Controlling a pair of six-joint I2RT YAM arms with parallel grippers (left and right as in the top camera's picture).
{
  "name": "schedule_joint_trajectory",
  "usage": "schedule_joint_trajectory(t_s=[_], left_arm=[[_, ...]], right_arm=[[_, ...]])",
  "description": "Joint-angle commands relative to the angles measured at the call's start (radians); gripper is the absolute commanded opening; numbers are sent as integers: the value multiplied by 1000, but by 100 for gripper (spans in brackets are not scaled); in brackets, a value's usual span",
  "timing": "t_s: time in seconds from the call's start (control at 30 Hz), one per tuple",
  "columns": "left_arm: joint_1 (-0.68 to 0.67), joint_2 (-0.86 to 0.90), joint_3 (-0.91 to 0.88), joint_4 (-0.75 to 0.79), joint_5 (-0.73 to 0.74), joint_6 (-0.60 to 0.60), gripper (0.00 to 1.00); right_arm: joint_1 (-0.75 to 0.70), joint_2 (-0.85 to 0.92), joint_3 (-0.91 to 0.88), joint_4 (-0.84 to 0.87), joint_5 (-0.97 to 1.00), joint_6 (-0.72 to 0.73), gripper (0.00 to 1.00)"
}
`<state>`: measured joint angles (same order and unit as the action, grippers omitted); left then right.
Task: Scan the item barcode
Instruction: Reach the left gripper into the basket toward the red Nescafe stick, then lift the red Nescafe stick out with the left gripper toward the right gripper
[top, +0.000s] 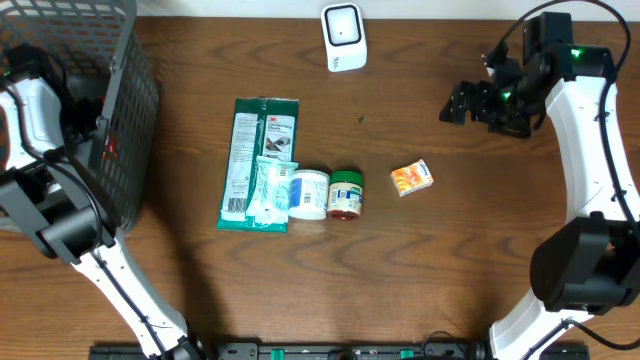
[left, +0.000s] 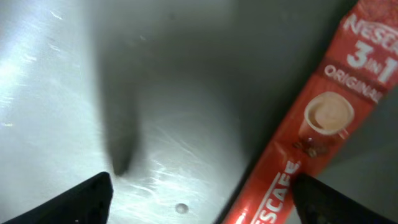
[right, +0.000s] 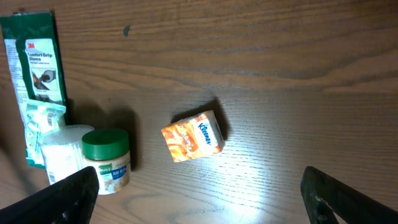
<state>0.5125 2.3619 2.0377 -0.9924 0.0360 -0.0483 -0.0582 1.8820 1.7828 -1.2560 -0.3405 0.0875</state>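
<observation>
A red Nescafe 3-in-1 sachet (left: 311, 130) lies on the grey floor of the basket (top: 130, 110) at the table's far left. My left gripper (left: 202, 194) hangs open just above that floor, its right finger (left: 323, 202) next to the sachet's lower end, nothing held. The white barcode scanner (top: 344, 37) stands at the back centre. My right gripper (top: 456, 103) is open and empty, raised at the back right; in its wrist view an orange Kleenex pack (right: 193, 135) lies on the wood ahead of the fingers.
A row of items lies mid-table: a green 3M glove packet (top: 258, 150), a white blister pack (top: 268, 190), a white jar (top: 309, 194) and a green-lidded jar (top: 346, 194). The Kleenex pack (top: 411, 178) sits to their right.
</observation>
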Motion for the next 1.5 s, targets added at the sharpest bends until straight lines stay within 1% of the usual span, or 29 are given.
schedule_joint_trajectory(t_s=[0.0, 0.13, 0.37, 0.53, 0.7, 0.83, 0.87, 0.9, 0.93, 0.97, 1.0, 1.17, 1.33, 1.4, 1.47], left_arm=[[1, 21, -27, -26, 107, 6, 89], [9, 0, -23, -27, 111, 5, 89], [19, -126, -22, -47, 113, -8, 89], [11, -113, -60, -51, 105, -6, 89], [-8, -111, -229, 87, 102, -6, 89], [-10, -111, -387, 241, 101, -6, 89], [-10, -111, -414, 269, 93, -6, 86], [-10, -111, -435, 289, 78, -6, 73], [-10, -111, -441, 293, 72, -6, 49], [-10, -112, -439, 291, 73, -6, 10], [-10, -119, -433, 286, 80, -6, 7], [4, -228, -344, 238, 121, -21, 7], [37, -465, -232, 224, 178, -100, 7], [44, -559, -203, 224, 211, -100, 7], [45, -658, -185, 224, 234, -100, 7]], right_arm=[[1, -17, -6, -1, -1, 9, 99], [1, -17, -6, 0, -1, 9, 99], [1, -17, -6, 10, -1, 1, 99], [1, -17, -6, 21, -1, 1, 99], [1, -17, -6, 23, 0, 1, 99], [1, -17, -6, 22, 0, 1, 99], [1, -17, -6, 23, 0, 1, 99], [1, -17, -6, 22, 0, 1, 99], [1, -17, -6, 22, 0, 1, 99], [1, -17, -6, 22, 0, 1, 99], [1, -17, -6, 22, -1, 1, 99], [1, -17, -6, 23, -1, 1, 99], [1, -18, -6, 21, -1, 1, 99], [1, -17, -6, 23, -1, 1, 99], [1, -18, -6, 28, -3, 2, 96]])
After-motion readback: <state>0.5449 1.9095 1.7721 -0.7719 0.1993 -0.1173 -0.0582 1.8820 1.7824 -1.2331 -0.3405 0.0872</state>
